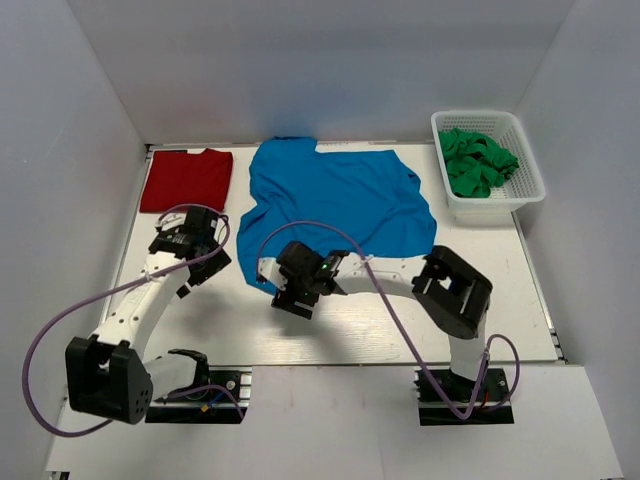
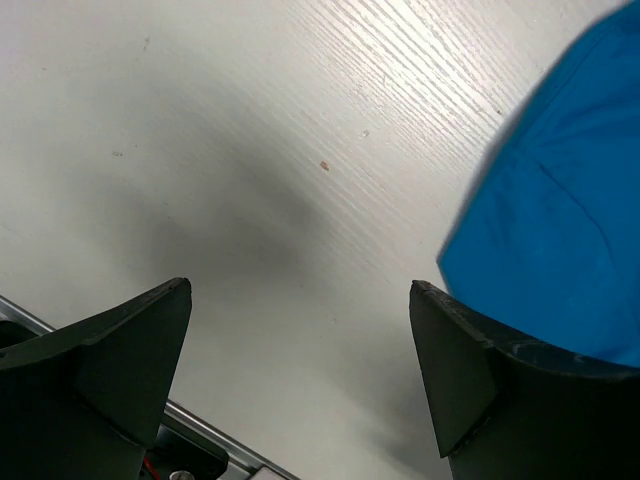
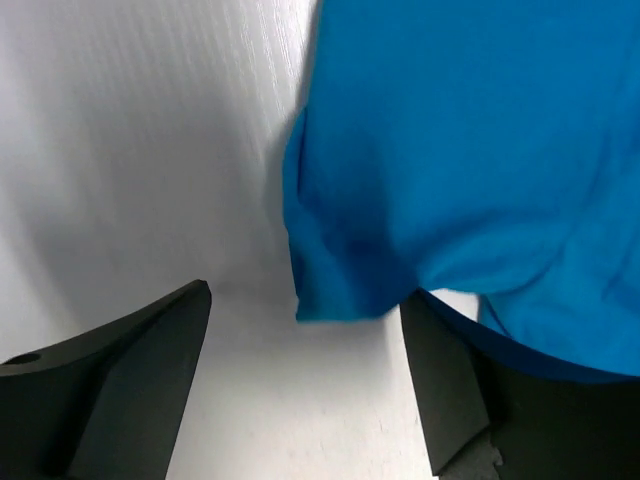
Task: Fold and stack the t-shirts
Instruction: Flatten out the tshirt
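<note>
White tabletop (image 1: 350,330) carries a blue t-shirt (image 1: 340,205). Left pincer (image 2: 300,288) stands spread. Right pincer (image 3: 305,292) is spread at the shirt's corner, contact unclear.

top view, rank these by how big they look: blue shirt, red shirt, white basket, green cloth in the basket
1. blue t-shirt
2. white basket
3. red t-shirt and green cloth: look about alike, so not ranked

Two shirts are counted on the table (image 1: 380,325): one blue t-shirt (image 1: 340,200), one red t-shirt (image 1: 186,180). One white basket (image 1: 495,210) is noted; the green cloth (image 1: 476,162) inside cannot be counted apart. Two arms are recorded: left arm (image 1: 135,305), right arm (image 1: 400,280).
</note>
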Controlling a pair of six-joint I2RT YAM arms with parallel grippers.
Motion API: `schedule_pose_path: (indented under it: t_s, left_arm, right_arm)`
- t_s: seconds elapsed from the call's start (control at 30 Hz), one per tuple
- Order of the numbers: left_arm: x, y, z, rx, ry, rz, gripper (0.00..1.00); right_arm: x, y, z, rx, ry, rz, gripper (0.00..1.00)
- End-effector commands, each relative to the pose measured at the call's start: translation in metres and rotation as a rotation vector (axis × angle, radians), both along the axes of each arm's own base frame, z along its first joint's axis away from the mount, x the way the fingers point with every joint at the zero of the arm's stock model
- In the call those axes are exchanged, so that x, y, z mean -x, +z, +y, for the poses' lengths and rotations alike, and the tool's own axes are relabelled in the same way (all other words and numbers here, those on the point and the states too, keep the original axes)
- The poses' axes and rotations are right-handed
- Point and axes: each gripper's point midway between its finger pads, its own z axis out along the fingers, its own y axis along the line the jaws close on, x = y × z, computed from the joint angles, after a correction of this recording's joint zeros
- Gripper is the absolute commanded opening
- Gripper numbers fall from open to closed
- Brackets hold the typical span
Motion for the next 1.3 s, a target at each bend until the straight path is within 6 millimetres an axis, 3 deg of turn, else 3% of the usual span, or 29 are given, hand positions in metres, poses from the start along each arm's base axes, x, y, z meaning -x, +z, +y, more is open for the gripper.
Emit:
schedule_pose_path:
  t_s: [0.0,0.13,0.17,0.2,0.27,0.3,0.33,0.43,0.47,0.53,0.57,0.6,0.63,0.7,0.83,0.87,0.9,0.93,0.97,1.03,1.07,1.13,1.17,1.27]
  left_arm:
    - [-0.002,0.01,0.003,0.004,0.017,-0.042,1.0]
    - [-0.004,0.01,0.002,0.013,0.012,-0.046,1.0]
    - [-0.004,0.008,0.002,0.011,0.012,-0.035,1.0]
    - [-0.004,0.008,0.002,0.011,0.012,-0.035,1.0]
    - [-0.005,0.008,0.0,0.019,0.0,-0.039,1.0]
    - [-0.005,0.008,0.0,0.019,0.0,-0.039,1.0]
    - [-0.005,0.008,0.0,0.019,0.0,-0.039,1.0]
    - [-0.007,0.011,0.0,0.016,-0.009,-0.045,1.0]
    - [-0.007,0.011,0.0,0.016,-0.009,-0.045,1.0]
    - [-0.01,0.014,0.0,0.02,-0.009,-0.066,1.0]
    - [-0.01,0.014,-0.001,0.025,-0.021,-0.062,1.0]
    - [-0.012,0.014,-0.004,0.036,-0.025,-0.07,1.0]
    - [-0.015,0.015,-0.004,0.035,-0.034,-0.081,1.0]
    - [-0.02,0.019,-0.008,0.049,-0.064,-0.094,1.0]
    - [-0.03,0.02,-0.013,0.052,-0.118,-0.094,1.0]
    - [-0.037,0.027,-0.016,0.058,-0.132,-0.114,1.0]
    - [-0.04,0.025,-0.016,0.049,-0.147,-0.098,1.0]
    - [-0.044,0.026,-0.022,0.07,-0.175,-0.105,1.0]
    - [-0.048,0.029,-0.024,0.075,-0.187,-0.109,1.0]
    - [-0.054,0.031,-0.035,0.096,-0.238,-0.121,1.0]
    - [-0.061,0.034,-0.04,0.113,-0.247,-0.141,1.0]
    - [-0.066,0.033,-0.055,0.169,-0.322,-0.148,1.0]
    - [-0.075,0.038,-0.062,0.191,-0.35,-0.178,1.0]
    - [-0.084,0.044,-0.09,0.298,-0.452,-0.227,1.0]
  right_arm:
    - [-0.029,0.017,0.014,-0.002,-0.063,-0.166,0.79]
    - [-0.035,0.022,0.022,-0.055,-0.12,-0.21,0.61]
    - [-0.035,0.026,0.025,-0.074,-0.126,-0.211,0.52]
    - [-0.035,0.039,0.027,-0.114,-0.156,-0.202,0.3]
    - [-0.032,0.047,0.029,-0.159,-0.165,-0.197,0.08]
    - [-0.032,0.063,0.03,-0.206,-0.184,-0.199,0.0]
    - [-0.032,0.066,0.033,-0.231,-0.186,-0.196,0.0]
    - [-0.03,0.091,0.039,-0.306,-0.199,-0.145,0.0]
    - [-0.027,0.112,0.048,-0.358,-0.194,-0.108,0.0]
    - [-0.035,0.122,0.044,-0.37,-0.258,-0.082,0.0]
    - [-0.042,0.129,0.042,-0.38,-0.296,-0.087,0.0]
    - [-0.055,0.149,0.045,-0.421,-0.359,-0.101,0.0]
    - [-0.072,0.142,0.035,-0.406,-0.45,-0.074,0.0]
    - [-0.098,0.159,0.029,-0.43,-0.538,-0.048,0.0]
    - [-0.141,0.119,0.016,-0.317,-0.683,0.086,0.0]
    - [-0.155,0.115,0.01,-0.315,-0.718,0.107,0.0]
    - [-0.162,0.124,0.028,-0.36,-0.688,0.158,0.0]
    - [-0.163,0.116,0.022,-0.326,-0.713,0.198,0.0]
    - [-0.176,0.086,0.016,-0.277,-0.744,0.235,0.0]
    - [-0.189,0.093,0.016,-0.281,-0.751,0.227,0.0]
    - [-0.192,0.081,0.012,-0.263,-0.763,0.245,0.08]
    - [-0.191,0.072,0.008,-0.259,-0.755,0.287,0.37]
    - [-0.189,0.073,0.003,-0.26,-0.76,0.296,0.51]
    - [-0.19,0.076,-0.008,-0.287,-0.783,0.287,0.79]
